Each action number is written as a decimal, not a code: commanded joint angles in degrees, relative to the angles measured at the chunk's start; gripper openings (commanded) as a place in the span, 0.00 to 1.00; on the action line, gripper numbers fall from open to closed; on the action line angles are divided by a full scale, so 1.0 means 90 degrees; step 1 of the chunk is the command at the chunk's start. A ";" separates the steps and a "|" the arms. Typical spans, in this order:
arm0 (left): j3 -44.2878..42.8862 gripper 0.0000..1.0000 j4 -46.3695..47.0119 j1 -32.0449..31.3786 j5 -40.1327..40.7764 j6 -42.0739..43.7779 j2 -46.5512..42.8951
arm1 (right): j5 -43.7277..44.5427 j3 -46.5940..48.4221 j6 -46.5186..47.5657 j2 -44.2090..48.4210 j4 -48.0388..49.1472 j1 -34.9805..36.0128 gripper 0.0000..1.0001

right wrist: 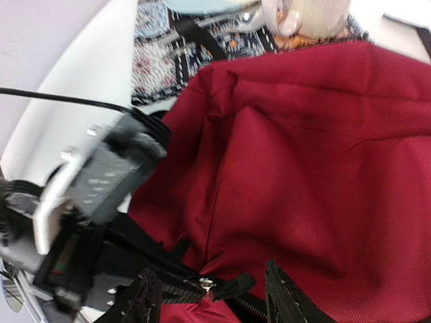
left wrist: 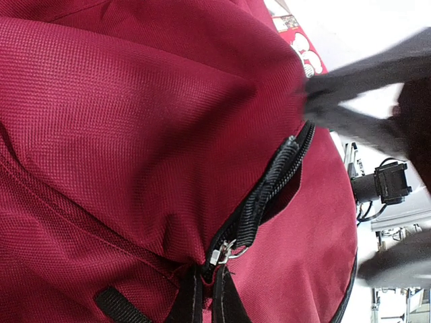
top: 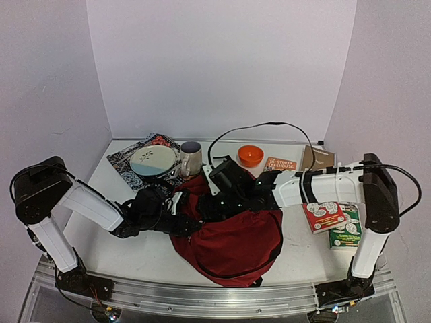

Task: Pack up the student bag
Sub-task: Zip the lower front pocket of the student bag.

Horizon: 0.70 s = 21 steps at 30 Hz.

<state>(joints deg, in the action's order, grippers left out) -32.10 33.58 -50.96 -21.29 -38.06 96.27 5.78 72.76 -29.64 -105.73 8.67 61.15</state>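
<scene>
The student bag (top: 236, 239), a dark red backpack, lies at the table's middle. My left gripper (top: 180, 217) is at its left edge. In the left wrist view it (left wrist: 205, 299) is shut on the bag's fabric (left wrist: 135, 134) just below the metal zip slider (left wrist: 222, 254), and the black zip (left wrist: 276, 182) stands partly open. My right gripper (top: 217, 205) reaches in from the right. In the right wrist view it (right wrist: 214, 303) is open, its fingers (right wrist: 286, 296) on either side of the slider (right wrist: 205, 282) and a black pull (right wrist: 246, 286), over the bag (right wrist: 323, 148).
Behind the bag are a plate (top: 151, 160) on a patterned mat (top: 124, 158), a mug (top: 191, 158), an orange bowl (top: 250, 155), an orange book (top: 280, 163) and a brown box (top: 316, 158). A red box (top: 323, 217) and a green box (top: 347, 232) lie at the right.
</scene>
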 commanded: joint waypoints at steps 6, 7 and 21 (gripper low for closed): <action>-0.0083 0.00 0.0252 -0.0031 -0.0291 -0.0013 -0.0245 | -0.0515 0.0335 -0.0053 -0.0449 -0.0387 -0.0106 0.46; -0.0087 0.00 0.0250 -0.0031 -0.0300 -0.0010 -0.0244 | -0.0545 0.0358 -0.0045 -0.0504 -0.0387 -0.0106 0.43; 0.0143 0.00 0.0248 -0.0031 -0.0290 -0.0084 -0.0390 | 0.0176 0.0102 -0.0095 -0.0060 -0.0396 -0.0226 0.00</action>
<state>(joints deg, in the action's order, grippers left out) -32.04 33.50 -50.96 -22.36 -38.06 95.33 2.16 74.99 -30.05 -111.46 7.04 59.92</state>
